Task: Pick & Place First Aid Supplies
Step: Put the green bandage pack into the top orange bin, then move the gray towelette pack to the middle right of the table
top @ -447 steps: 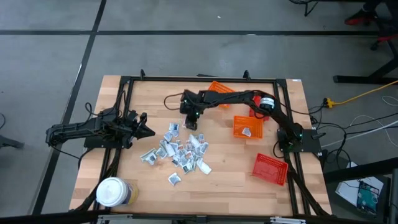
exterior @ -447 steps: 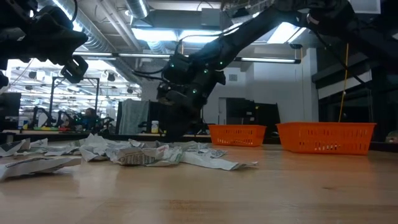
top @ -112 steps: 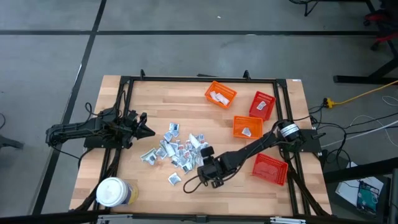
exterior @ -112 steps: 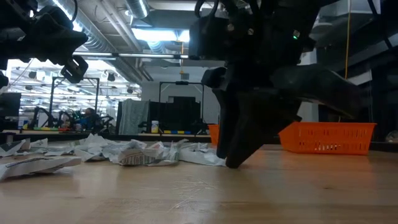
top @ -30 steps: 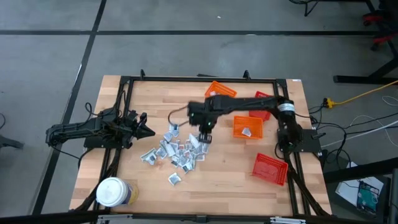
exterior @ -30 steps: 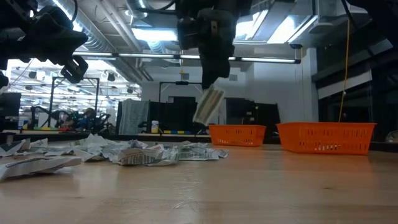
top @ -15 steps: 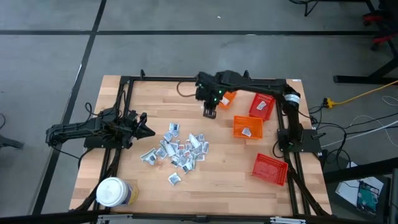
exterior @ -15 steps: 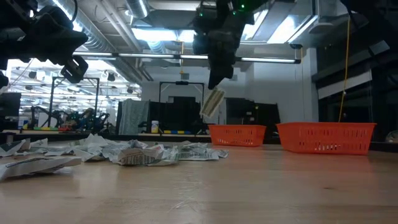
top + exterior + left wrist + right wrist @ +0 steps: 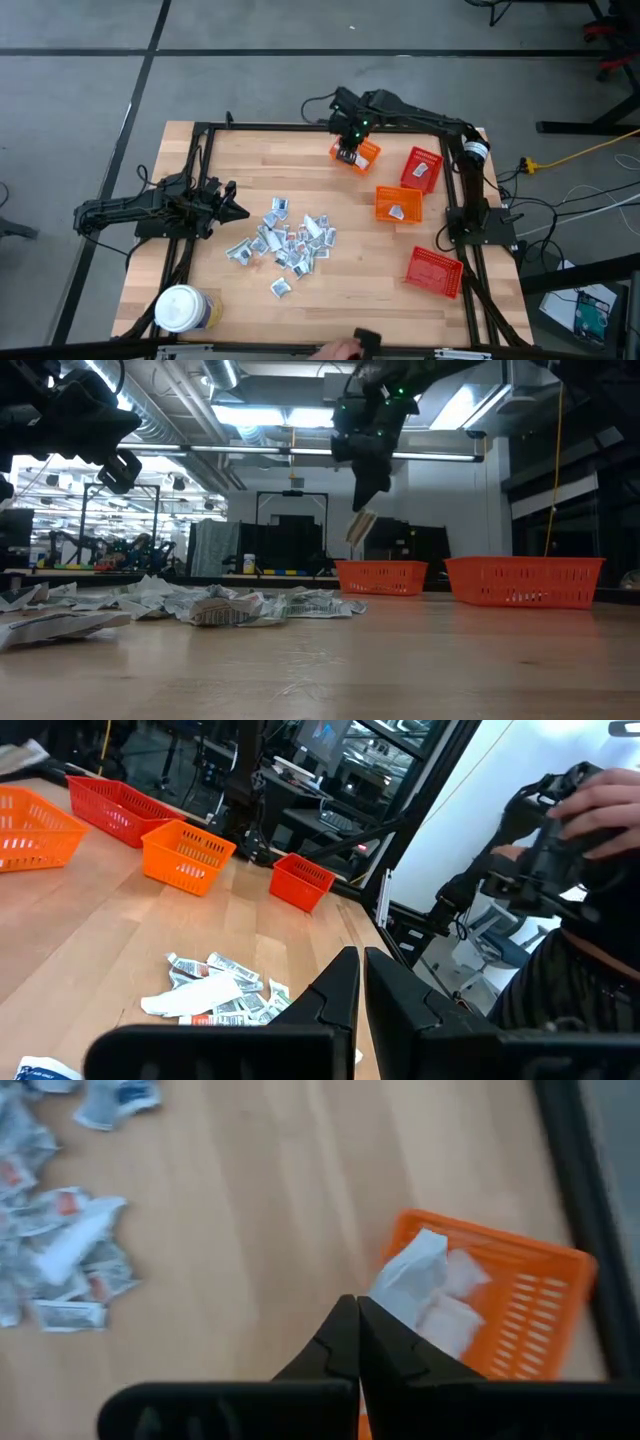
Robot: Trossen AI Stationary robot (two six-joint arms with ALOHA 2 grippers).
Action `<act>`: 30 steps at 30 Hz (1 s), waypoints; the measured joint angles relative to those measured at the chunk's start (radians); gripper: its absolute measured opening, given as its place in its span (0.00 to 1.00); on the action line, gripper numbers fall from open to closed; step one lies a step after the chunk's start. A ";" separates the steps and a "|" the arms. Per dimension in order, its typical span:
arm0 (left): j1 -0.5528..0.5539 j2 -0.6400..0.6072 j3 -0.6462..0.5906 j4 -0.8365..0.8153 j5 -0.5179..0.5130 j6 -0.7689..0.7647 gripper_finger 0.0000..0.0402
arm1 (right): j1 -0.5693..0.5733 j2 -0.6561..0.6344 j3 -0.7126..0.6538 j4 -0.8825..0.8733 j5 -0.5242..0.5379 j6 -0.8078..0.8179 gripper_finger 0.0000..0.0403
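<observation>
1. A white-lidded jar (image 9: pixel 181 309) is seen at the table's near left corner; no lettering on it can be read
2. The pile of sachets (image 9: pixel 286 242) is spread on the wood at mid-table; blue and red print is visible, but no words are legible
3. The left gripper (image 9: pixel 232 210) is parked at the left edge, its fingers pressed together on nothing
4. One sachet (image 9: pixel 410 1275) is pinched by the right gripper (image 9: pixel 347 151) above the far orange basket (image 9: pixel 363 157), in which other sachets lie

Overhead looks down; low camera level — both share table (image 9: pixel 400 280) (wrists closer).
</observation>
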 joint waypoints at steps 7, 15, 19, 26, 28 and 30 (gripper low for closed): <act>0.000 0.000 0.000 0.000 0.000 0.000 0.04 | -0.045 0.000 -0.044 -0.002 0.005 -0.032 0.00; 0.000 0.000 0.000 0.000 0.000 0.000 0.04 | -0.046 0.000 -0.051 0.006 0.005 -0.033 0.07; 0.000 0.000 0.000 0.000 0.000 0.000 0.04 | -0.046 0.000 -0.051 0.008 0.005 -0.032 0.13; 0.000 0.000 0.000 0.000 0.000 0.000 0.04 | -0.027 0.000 -0.051 0.023 0.005 -0.010 0.24; 0.000 0.000 0.000 0.000 0.000 0.000 0.04 | -0.008 0.000 -0.051 0.037 0.005 0.016 0.28; 0.000 0.000 0.000 0.000 0.000 0.000 0.04 | 0.016 -0.004 -0.051 0.055 0.004 0.031 0.31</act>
